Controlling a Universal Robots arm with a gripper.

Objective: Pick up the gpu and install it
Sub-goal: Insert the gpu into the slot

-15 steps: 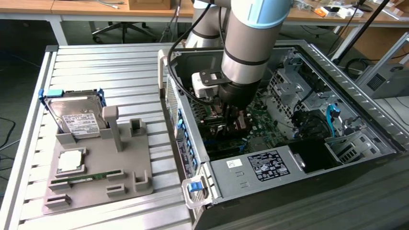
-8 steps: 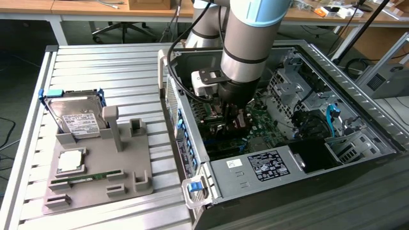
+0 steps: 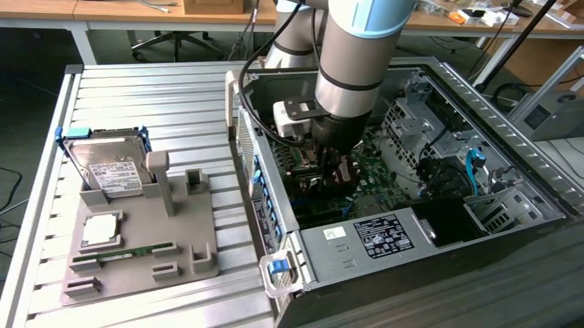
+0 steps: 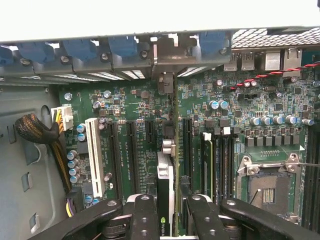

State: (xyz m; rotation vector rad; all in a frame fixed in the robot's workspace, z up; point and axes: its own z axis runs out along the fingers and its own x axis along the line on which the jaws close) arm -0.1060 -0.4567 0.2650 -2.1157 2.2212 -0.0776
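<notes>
The gpu [image 4: 166, 192] stands on edge between my fingers [image 4: 144, 217], a thin dark card with a silver-grey bracket end and a small green logo. My gripper [image 4: 170, 222] is shut on it, one finger on each flat side. The card stands upright over the green motherboard [image 4: 125, 150], in line with a long black expansion slot [image 4: 165, 127] and the open bracket gap in the case's rear wall. In the exterior view my gripper [image 3: 330, 171] reaches down inside the open computer case [image 3: 511, 109], with the gpu [image 3: 340, 176] showing as a dark shape at its tip.
A white slot [image 4: 94, 156] and black slots flank the card. A memory stick [image 4: 208, 165] and the empty processor socket [image 4: 267, 187] lie on one side, a cable bundle [image 4: 37, 132] on the other. At the exterior view's left, a grey holder [image 3: 182, 225] carries a hard drive [image 3: 111, 167].
</notes>
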